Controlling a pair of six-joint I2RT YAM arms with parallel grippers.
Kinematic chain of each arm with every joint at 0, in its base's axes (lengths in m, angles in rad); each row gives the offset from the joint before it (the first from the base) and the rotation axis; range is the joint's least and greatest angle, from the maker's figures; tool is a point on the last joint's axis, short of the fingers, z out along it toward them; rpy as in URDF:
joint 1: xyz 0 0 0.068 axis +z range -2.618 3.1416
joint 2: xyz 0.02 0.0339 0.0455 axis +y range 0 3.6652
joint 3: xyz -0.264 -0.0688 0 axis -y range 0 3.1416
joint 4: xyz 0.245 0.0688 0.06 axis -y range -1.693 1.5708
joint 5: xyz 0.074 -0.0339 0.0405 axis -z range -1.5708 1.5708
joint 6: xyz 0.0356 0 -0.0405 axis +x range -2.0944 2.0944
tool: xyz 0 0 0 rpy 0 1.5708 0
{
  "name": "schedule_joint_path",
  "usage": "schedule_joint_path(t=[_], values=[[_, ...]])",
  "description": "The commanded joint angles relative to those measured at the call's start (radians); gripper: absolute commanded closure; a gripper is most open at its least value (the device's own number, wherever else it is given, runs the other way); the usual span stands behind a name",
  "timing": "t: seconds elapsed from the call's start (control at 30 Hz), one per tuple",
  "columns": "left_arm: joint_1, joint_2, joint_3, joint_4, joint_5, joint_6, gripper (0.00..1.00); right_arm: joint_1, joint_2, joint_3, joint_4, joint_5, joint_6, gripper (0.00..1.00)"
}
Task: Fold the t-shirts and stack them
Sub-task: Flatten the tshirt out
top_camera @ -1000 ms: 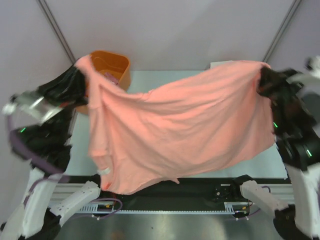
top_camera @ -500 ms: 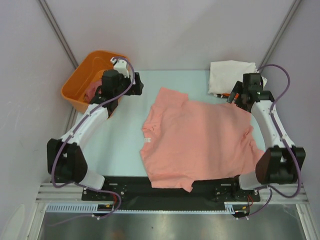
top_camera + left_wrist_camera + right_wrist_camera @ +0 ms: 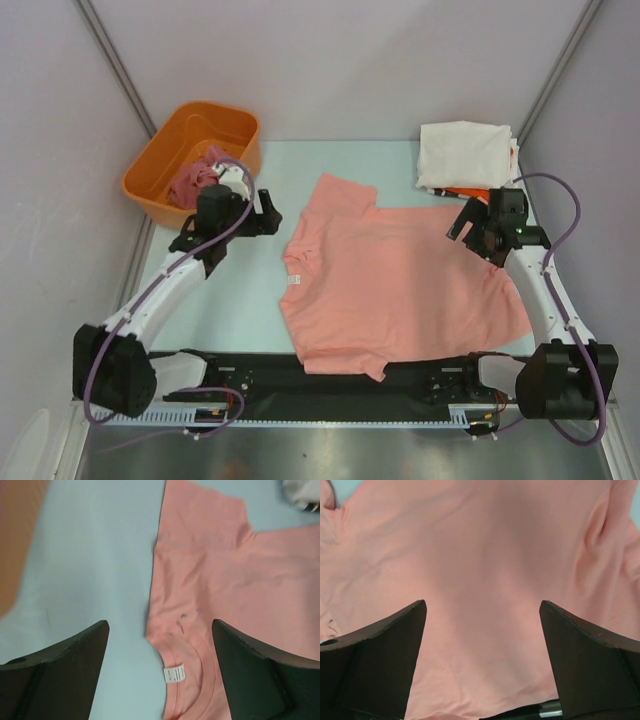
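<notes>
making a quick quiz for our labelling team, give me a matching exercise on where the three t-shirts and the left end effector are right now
Column A
1. salmon-pink t-shirt
2. rose-pink t-shirt
3. cream-white t-shirt
4. left end effector

Column B
a. bunched up inside the orange tub
b. open, between the tub and the spread shirt
c. folded, at the far right corner
d. spread flat in the middle of the table

Pairs: 1-d; 2-a; 3-c; 4-b
</notes>
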Motion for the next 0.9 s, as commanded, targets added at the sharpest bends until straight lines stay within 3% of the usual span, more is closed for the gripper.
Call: schedule_joint_path(t=[0.0,0.17,0.37,0.47,0.5,0.63,0.67,0.77,0.87], values=[[-0.032,0.082,-0.01,-0.034,0.034,-0.102,0.11,-0.002,-0.039,-0.023,0.057,-0.087,0.048,0.0],[-0.053,0.29,0.047,-0.032,0.054,-0.151,0.11,0.001,-0.077,-0.044,0.065,-0.153,0.063,0.0],[-0.058,0.585,0.165,-0.058,0.074,-0.165,0.22,0.004,-0.089,-0.064,0.06,-0.182,0.045,0.0],[-0.06,0.655,0.2,-0.069,0.074,-0.174,0.33,0.0,-0.082,-0.075,0.062,-0.178,0.023,0.0],[-0.06,0.671,0.208,-0.068,0.08,-0.177,0.45,-0.003,-0.077,-0.08,0.062,-0.176,0.019,0.0],[-0.07,0.715,0.226,-0.066,0.109,-0.185,0.7,-0.009,-0.062,-0.098,0.088,-0.176,0.013,0.0],[-0.072,0.726,0.226,-0.066,0.111,-0.186,0.81,-0.009,-0.057,-0.11,0.092,-0.181,0.011,0.0],[-0.072,0.737,0.237,-0.075,0.121,-0.185,0.97,-0.013,-0.028,-0.12,0.105,-0.187,0.008,0.0],[-0.067,0.76,0.284,-0.126,0.094,-0.174,1.0,-0.014,-0.01,-0.129,0.12,-0.194,0.006,0.0]])
